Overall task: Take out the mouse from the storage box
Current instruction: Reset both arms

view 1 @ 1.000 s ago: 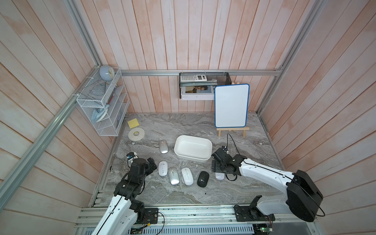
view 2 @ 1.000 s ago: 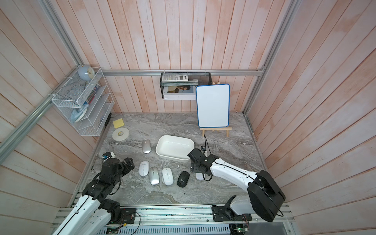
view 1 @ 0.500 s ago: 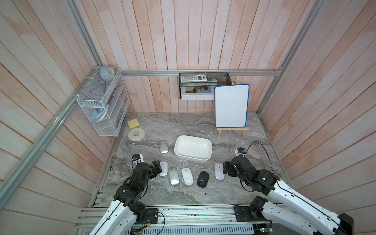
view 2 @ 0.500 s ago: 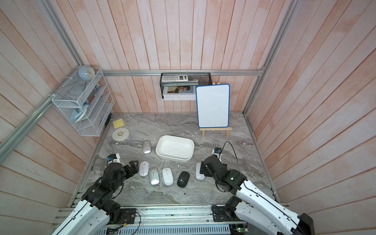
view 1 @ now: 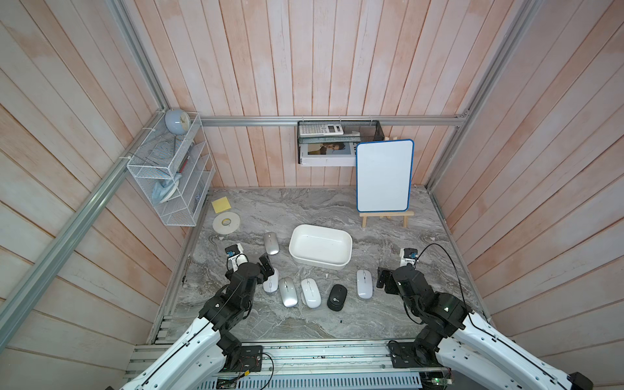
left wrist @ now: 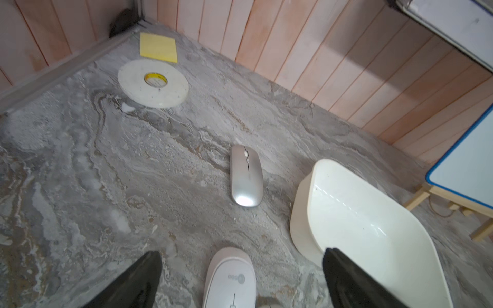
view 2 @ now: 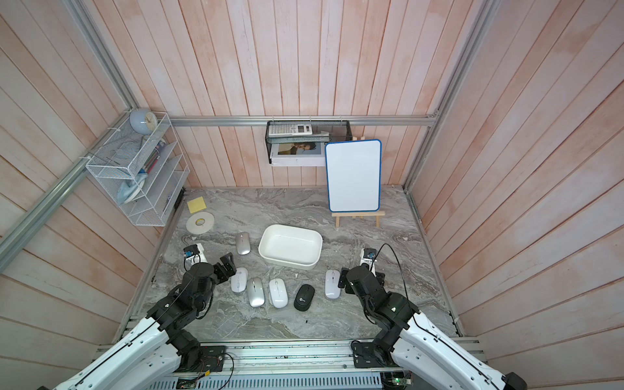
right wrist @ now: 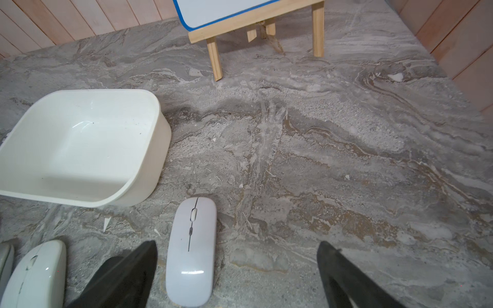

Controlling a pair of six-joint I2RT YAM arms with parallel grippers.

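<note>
The grey marbled counter [view 1: 304, 209] carries the white, shallow plastic storage box [view 1: 319, 264], which has nothing in it. All six mice lie outside it, five in a row before it. The right pincer [right wrist: 237, 246] is spread wide and holds nothing. It hangs just beside the slim white mouse [view 1: 364, 284] at its end of the row, whose long axis runs parallel to the fingers. The left pincer [left wrist: 242, 253], likewise spread, hovers over the other end. I judge nothing remains to lift out.

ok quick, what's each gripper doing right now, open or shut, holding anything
left gripper: open, holding nothing
right gripper: open, holding nothing
</note>
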